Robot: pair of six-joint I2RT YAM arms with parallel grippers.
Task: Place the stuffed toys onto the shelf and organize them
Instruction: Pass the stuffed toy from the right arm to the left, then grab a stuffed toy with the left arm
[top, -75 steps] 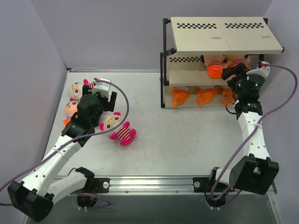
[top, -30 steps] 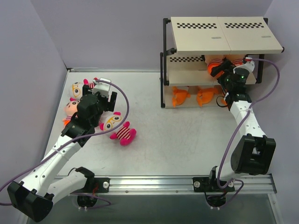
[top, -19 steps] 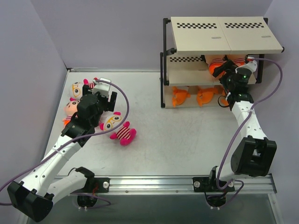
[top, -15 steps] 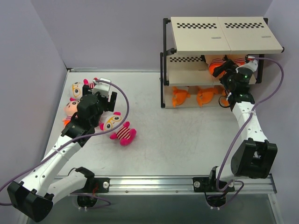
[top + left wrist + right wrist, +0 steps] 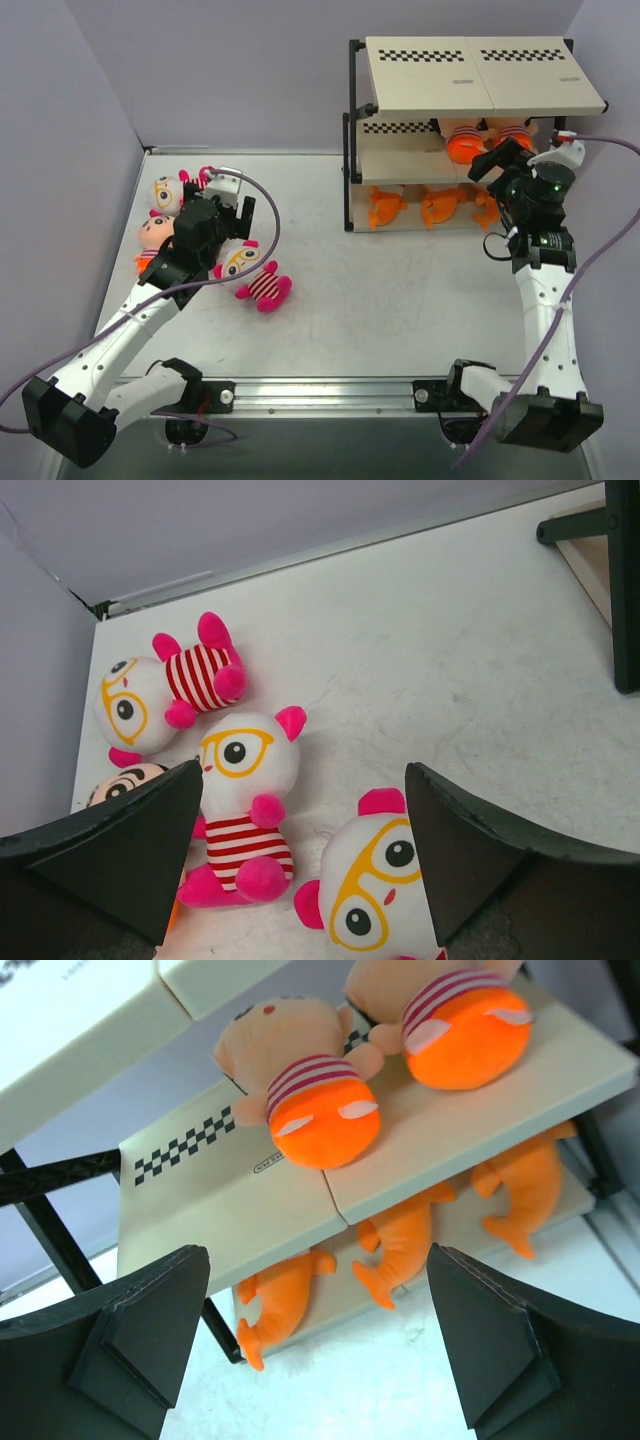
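Observation:
The shelf point(image 5: 480, 75) stands at the back right. On its middle board point(image 5: 230, 1210) lie two striped orange dolls point(image 5: 305, 1090) point(image 5: 450, 1020). Three orange sharks point(image 5: 285, 1295) point(image 5: 400, 1245) point(image 5: 525, 1185) lie on the bottom board. My right gripper point(image 5: 318, 1255) hangs open and empty in front of the shelf, apart from the dolls. At the left, three glasses toys point(image 5: 160, 685) point(image 5: 240, 780) point(image 5: 375, 880) lie on the table, and a peach-headed doll point(image 5: 125, 778) peeks out behind my left finger. My left gripper point(image 5: 304, 775) is open above the glasses toys, holding nothing.
The shelf's black post point(image 5: 622, 590) shows at the right edge of the left wrist view. Grey walls close the table at the back and left point(image 5: 100, 120). Bare tabletop point(image 5: 380, 290) lies between the toy pile and the shelf.
My right gripper has drawn back out of the middle shelf toward the near right and opened wider, leaving the doll lying there. The left gripper has shifted slightly right.

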